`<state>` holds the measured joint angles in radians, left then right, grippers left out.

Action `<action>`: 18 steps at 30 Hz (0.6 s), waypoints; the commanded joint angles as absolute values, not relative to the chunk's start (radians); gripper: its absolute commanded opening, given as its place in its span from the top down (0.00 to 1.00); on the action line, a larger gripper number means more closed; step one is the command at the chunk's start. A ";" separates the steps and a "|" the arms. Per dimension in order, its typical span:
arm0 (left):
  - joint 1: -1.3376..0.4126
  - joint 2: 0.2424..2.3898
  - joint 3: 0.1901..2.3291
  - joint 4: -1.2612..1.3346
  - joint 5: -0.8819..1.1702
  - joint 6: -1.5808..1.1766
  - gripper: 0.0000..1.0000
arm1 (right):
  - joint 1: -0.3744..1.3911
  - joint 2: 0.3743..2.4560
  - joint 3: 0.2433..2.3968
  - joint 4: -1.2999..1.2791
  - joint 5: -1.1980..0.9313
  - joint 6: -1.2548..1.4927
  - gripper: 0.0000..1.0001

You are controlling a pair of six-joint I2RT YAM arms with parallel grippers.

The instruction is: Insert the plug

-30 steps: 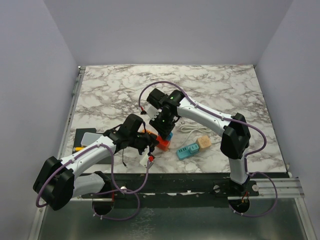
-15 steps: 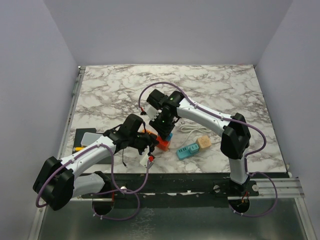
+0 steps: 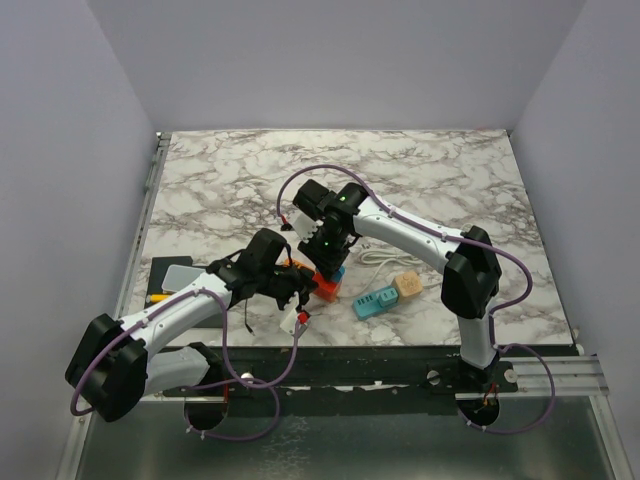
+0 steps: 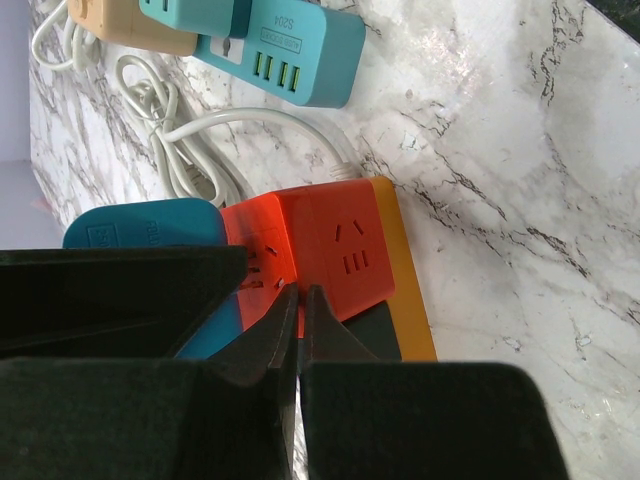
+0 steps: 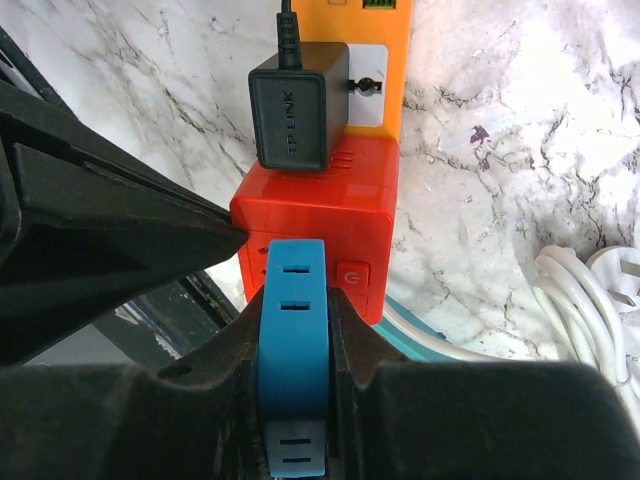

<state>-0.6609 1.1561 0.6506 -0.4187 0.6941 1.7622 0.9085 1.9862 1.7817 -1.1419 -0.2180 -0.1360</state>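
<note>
Plug [image 5: 294, 350], blue, is clamped between the fingers of the right gripper [image 3: 326, 262]. Its long axis runs along those fingers and its front end points at the red block [image 5: 330, 200], meeting that block's near face just beside the power button. Whether its pins are inside a socket cannot be told.

The table [image 3: 420, 180] shows bare marble from this group out to the far edge and both far corners. The group lies close to the near edge, about midway along it.

The left gripper [image 4: 300, 300] has its jaws pressed together on nothing, with the tips at the red block's side.

An orange strip [image 5: 385, 60] abuts the red block, and a black adapter [image 5: 298, 120] sits plugged into the strip. Toward the right edge, near the block, lie a teal charger [image 3: 375, 300], a tan cube [image 3: 407, 286] and a coiled white cable [image 3: 385, 260].
</note>
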 commanded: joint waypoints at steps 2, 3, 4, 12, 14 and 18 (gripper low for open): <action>-0.663 1.158 0.616 -0.457 0.642 1.750 0.99 | 0.920 2.012 1.753 -1.167 -0.191 -0.153 0.99; -0.664 1.157 0.614 -0.457 0.642 1.753 0.99 | 0.920 2.015 1.752 -1.169 -0.189 -0.155 0.99; -0.664 1.157 0.615 -0.457 0.643 1.752 1.00 | 0.921 2.017 1.751 -1.169 -0.188 -0.156 0.99; -0.664 1.159 0.614 -0.456 0.638 1.753 1.00 | 0.920 2.026 1.717 -1.166 -0.181 -0.160 0.99; -0.664 1.158 0.614 -0.456 0.639 1.753 1.00 | 0.920 2.028 1.709 -1.164 -0.181 -0.159 0.99; -0.664 1.158 0.613 -0.454 0.639 1.754 1.00 | 0.920 2.036 1.705 -1.166 -0.180 -0.157 0.99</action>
